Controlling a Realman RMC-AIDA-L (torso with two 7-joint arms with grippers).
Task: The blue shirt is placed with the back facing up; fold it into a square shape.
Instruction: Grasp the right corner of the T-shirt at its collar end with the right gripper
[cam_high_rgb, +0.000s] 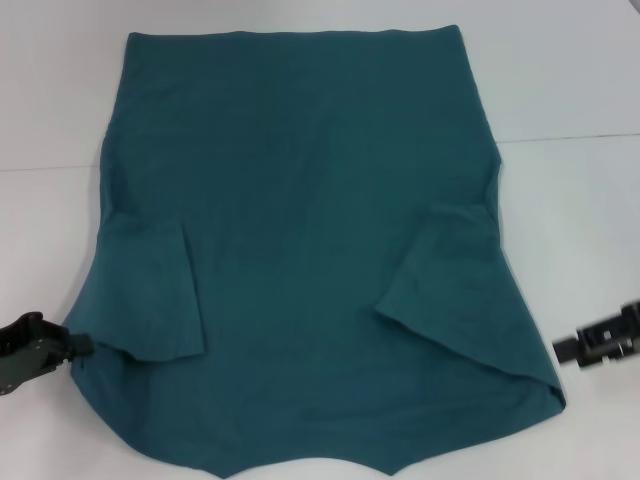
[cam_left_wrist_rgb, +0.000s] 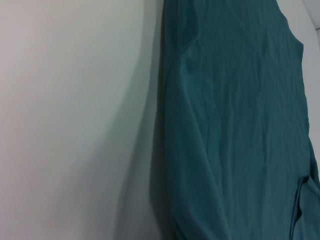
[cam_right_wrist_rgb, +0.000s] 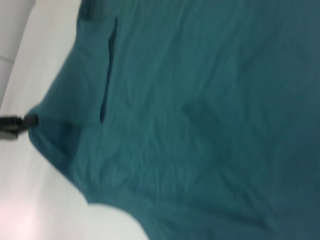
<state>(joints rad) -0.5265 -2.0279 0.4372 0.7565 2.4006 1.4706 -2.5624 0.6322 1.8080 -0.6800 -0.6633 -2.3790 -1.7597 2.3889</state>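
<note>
Fabric fills most of the head view: the blue shirt (cam_high_rgb: 320, 230) lies spread flat on the white table (cam_high_rgb: 570, 80), both short sleeves folded inward onto the body. The left gripper (cam_high_rgb: 82, 345) sits at the shirt's near left edge, its tip touching the cloth; whether it grips the hem cannot be told. The right gripper (cam_high_rgb: 562, 349) hovers above the table just beside the shirt's near right corner, empty, though whether it is open or closed is unclear. The left wrist view shows the shirt's (cam_left_wrist_rgb: 240, 125) long edge against bare table (cam_left_wrist_rgb: 75, 115). The right wrist view shows the shirt (cam_right_wrist_rgb: 200, 115) and, farther off, the left gripper (cam_right_wrist_rgb: 31, 121) at its edge.
</note>
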